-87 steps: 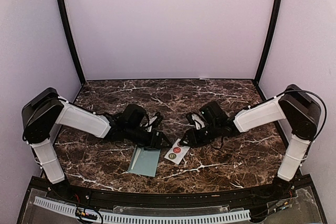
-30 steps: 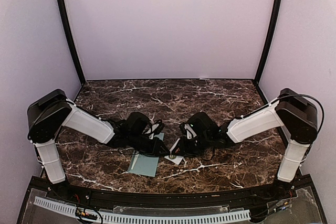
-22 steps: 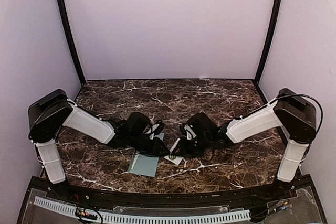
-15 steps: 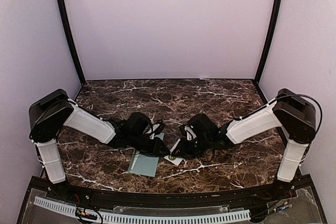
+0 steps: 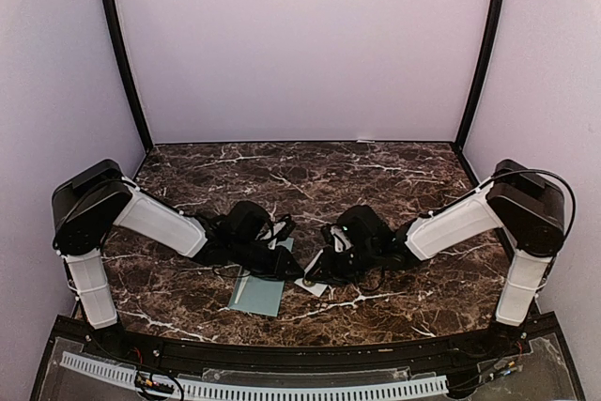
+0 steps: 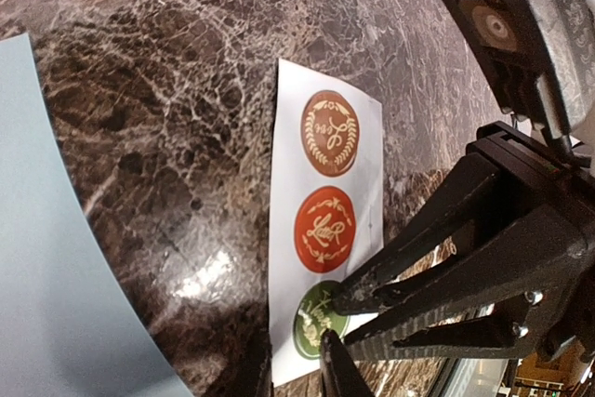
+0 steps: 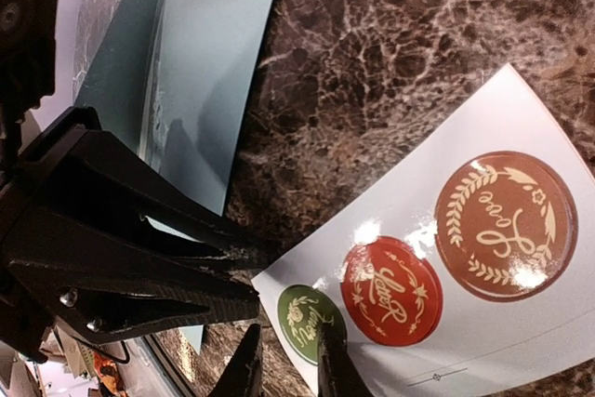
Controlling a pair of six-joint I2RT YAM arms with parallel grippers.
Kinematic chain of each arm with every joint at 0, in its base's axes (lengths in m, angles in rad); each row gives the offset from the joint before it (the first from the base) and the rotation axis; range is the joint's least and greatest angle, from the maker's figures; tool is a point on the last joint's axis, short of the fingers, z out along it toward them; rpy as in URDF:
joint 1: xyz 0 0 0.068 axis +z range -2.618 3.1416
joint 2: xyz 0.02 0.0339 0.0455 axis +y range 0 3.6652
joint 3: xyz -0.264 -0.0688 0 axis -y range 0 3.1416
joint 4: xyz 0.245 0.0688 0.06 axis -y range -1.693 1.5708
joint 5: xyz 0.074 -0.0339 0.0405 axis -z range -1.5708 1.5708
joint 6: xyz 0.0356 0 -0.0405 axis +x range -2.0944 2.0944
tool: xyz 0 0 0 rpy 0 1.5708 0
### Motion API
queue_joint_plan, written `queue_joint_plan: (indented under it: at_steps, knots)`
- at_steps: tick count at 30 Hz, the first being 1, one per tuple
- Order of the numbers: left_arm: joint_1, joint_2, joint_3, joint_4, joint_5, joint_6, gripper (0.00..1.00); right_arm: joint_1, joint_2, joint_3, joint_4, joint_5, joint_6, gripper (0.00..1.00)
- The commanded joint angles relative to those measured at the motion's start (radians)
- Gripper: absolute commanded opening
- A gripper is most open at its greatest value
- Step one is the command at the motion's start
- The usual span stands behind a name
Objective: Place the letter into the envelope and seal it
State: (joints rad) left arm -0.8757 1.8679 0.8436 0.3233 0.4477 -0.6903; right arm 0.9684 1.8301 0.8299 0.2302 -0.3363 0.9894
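Observation:
The pale teal envelope [image 5: 255, 296] lies flat at the table's front centre; it also shows in the left wrist view [image 6: 46, 276] and the right wrist view [image 7: 200, 72]. No separate letter is in view. A white sticker strip [image 5: 315, 286] lies just right of it, carrying brown, red and green round stickers. My left gripper [image 6: 293, 374] stands at the strip's near corner, jaws a narrow gap apart, one finger over the green sticker [image 6: 314, 315]. My right gripper [image 7: 286, 369] meets it from the other side, jaws narrowly apart astride the green sticker [image 7: 299, 318].
The dark marble table [image 5: 310, 176] is walled by pale panels at the back and sides. Both arms reach in low toward the front centre, their fingertips almost touching over the strip's corner.
Over the last seconds both grippers closed in on the sticker strip, the right one sliding left and covering most of it. In the last half second the right gripper was still moving.

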Motion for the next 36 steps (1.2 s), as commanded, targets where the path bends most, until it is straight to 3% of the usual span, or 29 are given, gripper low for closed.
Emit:
queue_joint_plan:
  at_steps: [1, 10, 12, 18, 26, 36]
  knots:
    - [-0.011, -0.032, -0.004, -0.058, -0.050, 0.019, 0.18, 0.009, -0.089, 0.001, -0.048, 0.054, -0.062, 0.19]
    - [-0.010, -0.155, -0.045, -0.058, -0.070, -0.001, 0.22, 0.063, -0.117, 0.116, -0.384, 0.265, -0.184, 0.31]
    - [-0.011, -0.176, -0.045, -0.067, -0.070, -0.001, 0.24, 0.064, -0.117, 0.107, -0.399, 0.280, -0.163, 0.33]
    - [-0.011, -0.184, -0.052, -0.062, -0.054, -0.011, 0.27, 0.063, -0.114, 0.094, -0.398, 0.329, -0.177, 0.54]
    - [-0.011, -0.180, -0.059, -0.064, -0.041, -0.012, 0.27, 0.064, -0.110, 0.117, -0.429, 0.376, -0.458, 0.71]
    - [-0.011, -0.187, -0.061, -0.086, -0.045, -0.014, 0.27, 0.066, -0.097, 0.123, -0.457, 0.405, -0.763, 0.75]
